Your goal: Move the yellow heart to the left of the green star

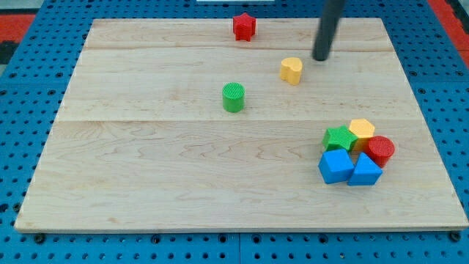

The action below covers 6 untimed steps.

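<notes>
The wooden counter is lying across a blue pegboard surface, and the blocks are sitting on it in two loose groups.

Furthest toward the view's left, a green cylinder is standing alone near the middle of the counter. Above it, close to the view's top edge, a red star-like block is resting by itself. Further right, the yellow heart is sitting in the upper half of the counter, well apart from both of those.

My tip is hovering just beside the yellow heart, on its right and slightly toward the view's top; I cannot tell whether it is touching the heart, though a thin gap seems to be showing. The rod is ending bare, with no hand on it, so nothing is being held.

Toward the view's lower right, five blocks are huddling together. The green star is sitting at the cluster's upper left, touching a yellow hexagon on its right. A blue cube is lying below the star, a blue triangle-like block beside that, and a red cylinder is closing the right end. The yellow heart is lying well apart from the green star, above and to its left.
</notes>
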{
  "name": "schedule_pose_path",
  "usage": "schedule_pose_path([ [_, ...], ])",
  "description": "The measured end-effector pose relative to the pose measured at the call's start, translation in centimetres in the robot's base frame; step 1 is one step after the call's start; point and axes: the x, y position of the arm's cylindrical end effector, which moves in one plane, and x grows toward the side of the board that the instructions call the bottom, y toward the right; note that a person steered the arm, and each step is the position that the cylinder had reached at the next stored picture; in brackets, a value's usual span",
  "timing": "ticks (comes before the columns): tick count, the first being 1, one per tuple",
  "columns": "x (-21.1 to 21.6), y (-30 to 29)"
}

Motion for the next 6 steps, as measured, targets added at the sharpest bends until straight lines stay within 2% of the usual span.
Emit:
schedule_pose_path([
  [1, 3.9, -3.9],
  [2, 10.9, -3.3],
  [3, 14.3, -0.4],
  [4, 15.2, 0.6],
  [5, 8.3, -3.1],
  [6, 7.1, -9.3],
])
